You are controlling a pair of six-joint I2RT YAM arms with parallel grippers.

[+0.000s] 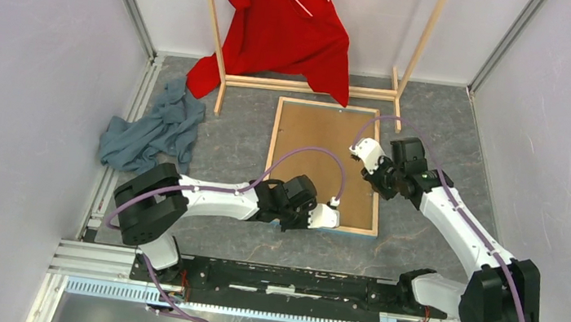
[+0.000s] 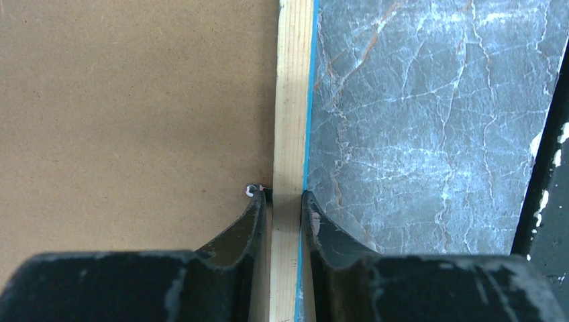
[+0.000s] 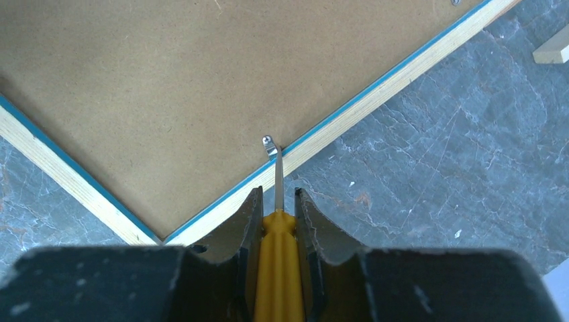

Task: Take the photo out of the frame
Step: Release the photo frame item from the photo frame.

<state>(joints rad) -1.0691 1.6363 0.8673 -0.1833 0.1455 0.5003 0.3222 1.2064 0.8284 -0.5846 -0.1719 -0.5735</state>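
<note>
The frame [image 1: 271, 147] lies face down on the grey table, pale wood edges up, and the brown backing board [image 1: 321, 149] fills it. The photo is hidden under that board. My left gripper [image 1: 338, 222] is shut on the frame's near rail [image 2: 292, 100], one finger on each side, beside a small metal tab [image 2: 251, 190]. My right gripper [image 1: 376, 180] is shut on a yellow-handled screwdriver [image 3: 278, 268]. The screwdriver's tip meets a metal tab [image 3: 270, 145] at the inner edge of the right rail [image 3: 376, 100].
A wooden clothes rack [image 1: 307, 88] stands just behind the frame, and a red garment [image 1: 282, 25] hangs on it. A grey-blue cloth [image 1: 150, 132] lies crumpled at the left. Walls close in both sides. The arms' black mounting rail [image 1: 276, 279] runs along the near edge.
</note>
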